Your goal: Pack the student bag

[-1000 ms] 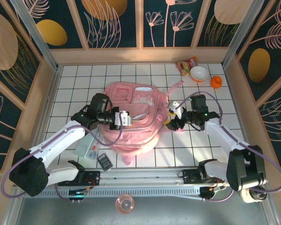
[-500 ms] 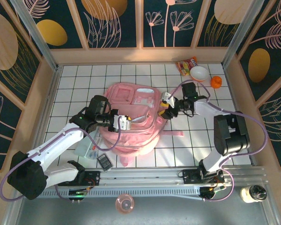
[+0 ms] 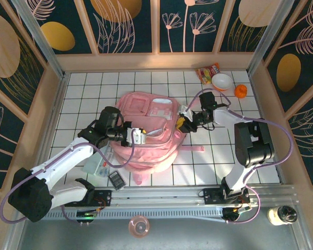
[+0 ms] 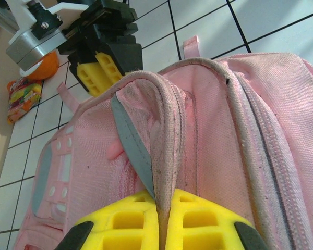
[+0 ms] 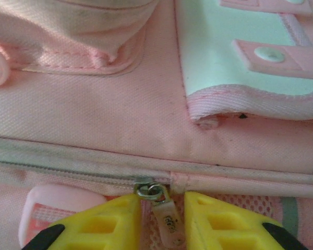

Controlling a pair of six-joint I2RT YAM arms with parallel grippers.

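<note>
On the bag (image 3: 151, 151), left gripper (image 4: 161, 200) pinches the nine-o'clock rim; right gripper (image 5: 163, 200) straddles the three-o'clock zip pull (image 5: 167, 224), grip unclear.

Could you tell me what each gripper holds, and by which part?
Left gripper: the student bag, pinched at its opening's rim. Right gripper: fingers flank the zip pull; grip cannot be told.

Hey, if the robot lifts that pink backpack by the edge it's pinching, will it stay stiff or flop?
Probably flop: the student bag is soft fabric, already folding into a ridge where the left gripper pinches it. It lies slumped, so it is likely light for its size. The woven cloth should grip well.
</note>
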